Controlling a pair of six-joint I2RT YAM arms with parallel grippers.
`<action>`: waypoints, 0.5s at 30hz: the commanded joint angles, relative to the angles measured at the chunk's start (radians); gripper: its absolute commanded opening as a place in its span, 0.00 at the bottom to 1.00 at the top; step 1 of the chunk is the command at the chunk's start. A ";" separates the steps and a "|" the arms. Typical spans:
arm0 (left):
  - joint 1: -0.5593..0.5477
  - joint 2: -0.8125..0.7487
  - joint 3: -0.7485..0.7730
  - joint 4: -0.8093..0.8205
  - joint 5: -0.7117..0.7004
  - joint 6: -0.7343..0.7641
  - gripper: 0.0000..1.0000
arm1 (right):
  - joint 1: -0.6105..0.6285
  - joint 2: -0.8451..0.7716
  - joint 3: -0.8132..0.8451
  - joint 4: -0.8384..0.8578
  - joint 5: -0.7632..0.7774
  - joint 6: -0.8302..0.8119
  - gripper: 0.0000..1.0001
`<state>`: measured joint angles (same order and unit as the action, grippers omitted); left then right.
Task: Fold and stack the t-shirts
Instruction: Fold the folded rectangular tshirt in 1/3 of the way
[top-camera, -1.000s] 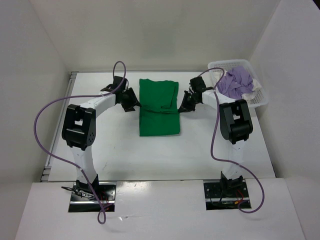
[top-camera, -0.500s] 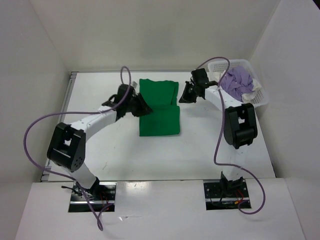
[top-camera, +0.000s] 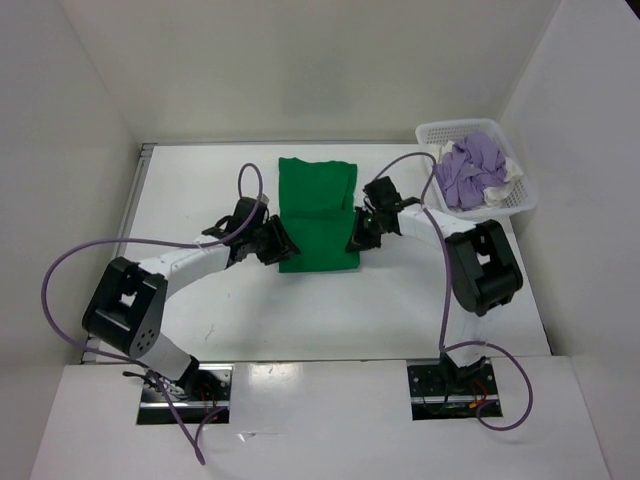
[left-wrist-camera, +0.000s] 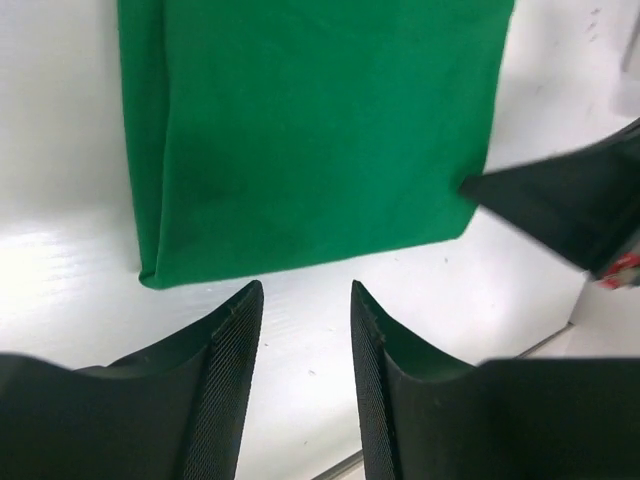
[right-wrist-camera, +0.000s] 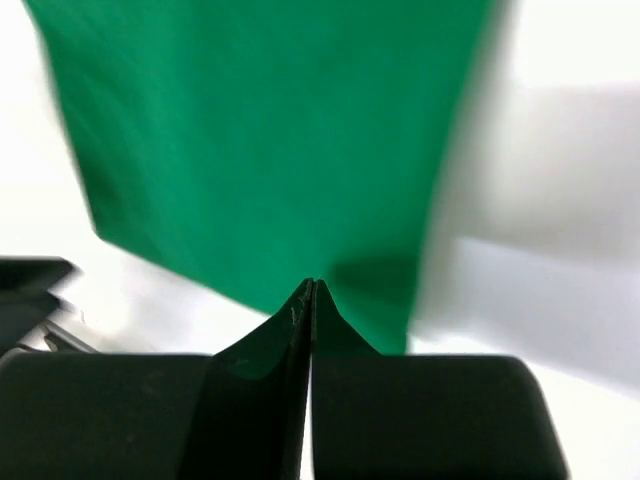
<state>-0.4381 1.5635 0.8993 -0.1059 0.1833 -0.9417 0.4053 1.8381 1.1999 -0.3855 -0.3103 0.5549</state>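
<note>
Three t-shirts show, and only one lies out on the counter (top-camera: 200, 180): the bright green t-shirt (top-camera: 318, 215), plain and smooth, folded into a flat rectangle. Its long axis runs from the near edge toward the far edge, and it sits mid-counter, nearer the far edge. A fold line crosses it about halfway along. The light purple t-shirt (top-camera: 470, 170) and the white t-shirt (top-camera: 510, 172) are crumpled together in the white mesh basket (top-camera: 432, 130) at the far right corner, with the purple one on top.

The left gripper (top-camera: 272, 243) sits just beside the green shirt's near left corner. In its wrist view the jaws stand apart over bare counter, with nothing between them. The right gripper (top-camera: 357, 240) is at the near right corner, with its jaws pressed fully together. Its tip rests at the cloth's edge, and no fabric is visibly pinched.
</note>
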 joint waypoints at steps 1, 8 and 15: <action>0.028 -0.033 -0.048 0.021 -0.021 0.012 0.48 | -0.006 -0.115 -0.145 0.106 -0.027 0.039 0.02; 0.029 0.026 -0.048 -0.021 -0.011 0.038 0.58 | -0.006 -0.114 -0.215 0.106 0.002 0.079 0.13; 0.029 -0.002 -0.080 -0.022 -0.042 0.037 0.63 | -0.006 -0.275 -0.276 0.117 0.029 0.137 0.47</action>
<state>-0.4107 1.5898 0.8368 -0.1352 0.1635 -0.9165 0.3985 1.6562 0.9493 -0.3199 -0.3035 0.6605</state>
